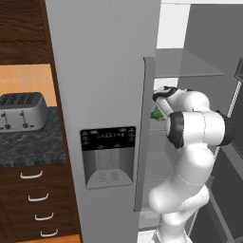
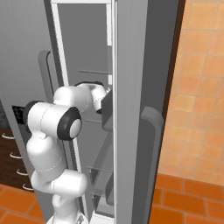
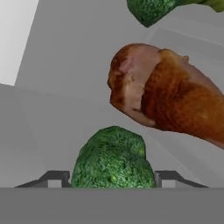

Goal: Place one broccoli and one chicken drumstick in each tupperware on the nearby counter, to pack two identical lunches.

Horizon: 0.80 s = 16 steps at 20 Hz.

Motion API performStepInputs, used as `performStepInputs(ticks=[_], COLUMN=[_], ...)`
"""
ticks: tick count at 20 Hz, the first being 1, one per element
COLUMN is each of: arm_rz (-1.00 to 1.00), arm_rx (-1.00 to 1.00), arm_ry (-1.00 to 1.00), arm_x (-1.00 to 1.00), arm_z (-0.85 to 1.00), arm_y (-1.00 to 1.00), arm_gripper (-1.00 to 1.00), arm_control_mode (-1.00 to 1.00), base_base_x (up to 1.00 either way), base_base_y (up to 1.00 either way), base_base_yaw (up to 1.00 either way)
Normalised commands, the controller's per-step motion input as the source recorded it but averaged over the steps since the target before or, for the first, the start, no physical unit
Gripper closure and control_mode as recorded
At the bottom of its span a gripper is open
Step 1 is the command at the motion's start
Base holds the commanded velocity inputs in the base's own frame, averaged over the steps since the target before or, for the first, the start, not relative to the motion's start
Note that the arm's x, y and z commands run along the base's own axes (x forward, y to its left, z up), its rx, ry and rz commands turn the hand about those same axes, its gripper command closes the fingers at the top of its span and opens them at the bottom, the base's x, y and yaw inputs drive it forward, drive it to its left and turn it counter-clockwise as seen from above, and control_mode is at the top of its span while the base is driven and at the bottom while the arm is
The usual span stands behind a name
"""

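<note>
Broccoli (image 3: 112,158) sits between end effector (image 3: 112,178) fingertips.

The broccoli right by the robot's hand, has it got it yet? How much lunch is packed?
Nothing looks packed yet. The arm reaches into the open fridge, and the hand sits around one broccoli, a finger on each side; a firm grip can't be confirmed. A chicken drumstick and a second broccoli lie on the fridge shelf beyond. Both lunches are left to pack.

grey fridge shelf (image 3: 52,118), broccoli (image 3: 113,159), chicken drumstick (image 3: 168,98)
</note>
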Motion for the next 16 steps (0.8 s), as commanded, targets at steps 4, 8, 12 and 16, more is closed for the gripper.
performStepInputs(ticks=[4, 8, 12, 16], arm_rz=[0.00, 0.02, 0.16, 0.20], arm_rx=[0.10, 0.00, -0.25, -0.14], arm_ry=[-0.01, 0.02, 0.12, 0.14], arm_x=[-0.52, -0.57, -0.62, -0.83], arm_z=[0.00, 0.17, 0.64, 0.59], arm_y=[0.01, 0.00, 0.10, 0.13], arm_gripper=[1.00, 1.00, 1.00, 1.00], arm_control_mode=[-1.00, -1.00, -1.00, -1.00], base_base_x=[0.00, 0.00, 0.00, 0.00], base_base_y=[0.00, 0.00, 0.00, 0.00], base_base_yaw=[0.00, 0.00, 0.00, 0.00])
